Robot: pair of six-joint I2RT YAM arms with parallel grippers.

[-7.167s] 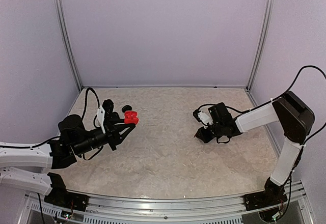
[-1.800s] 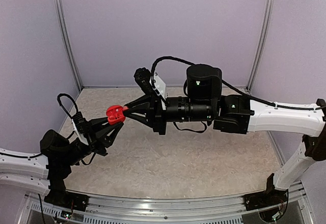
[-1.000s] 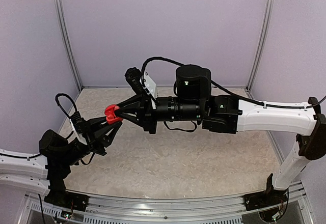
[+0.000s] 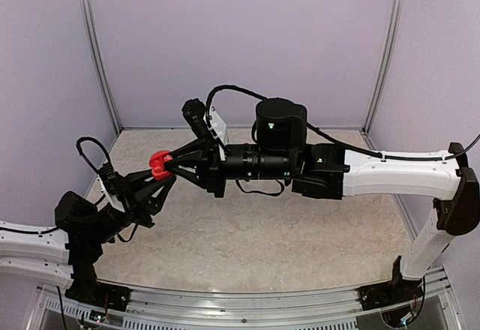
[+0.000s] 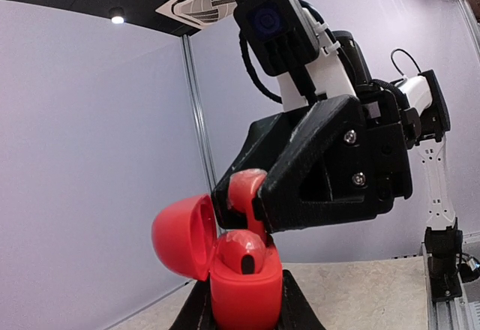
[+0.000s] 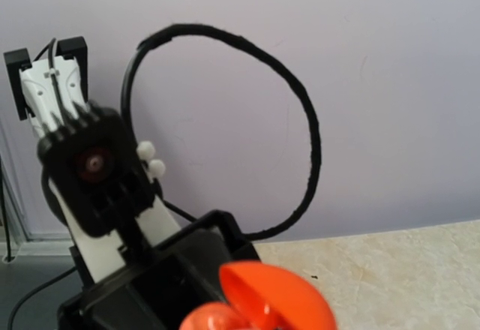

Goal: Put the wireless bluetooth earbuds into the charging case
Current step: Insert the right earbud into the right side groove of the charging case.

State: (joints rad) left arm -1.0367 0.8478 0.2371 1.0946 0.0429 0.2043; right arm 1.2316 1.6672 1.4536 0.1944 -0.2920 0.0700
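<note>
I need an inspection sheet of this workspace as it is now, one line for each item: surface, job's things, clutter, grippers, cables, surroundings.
Surface: beige speckled table.
Job's things: red case held in the air, lid open; one red earbud seated inside; second earbud just above the case.
Clutter: nothing seen.
Grippers: left gripper shut on the case from below; right gripper pinches the second earbud.
Cables: black loop at the left wrist; black cable arching over the right arm.
Surroundings: lilac walls; metal posts in the corners.
</note>
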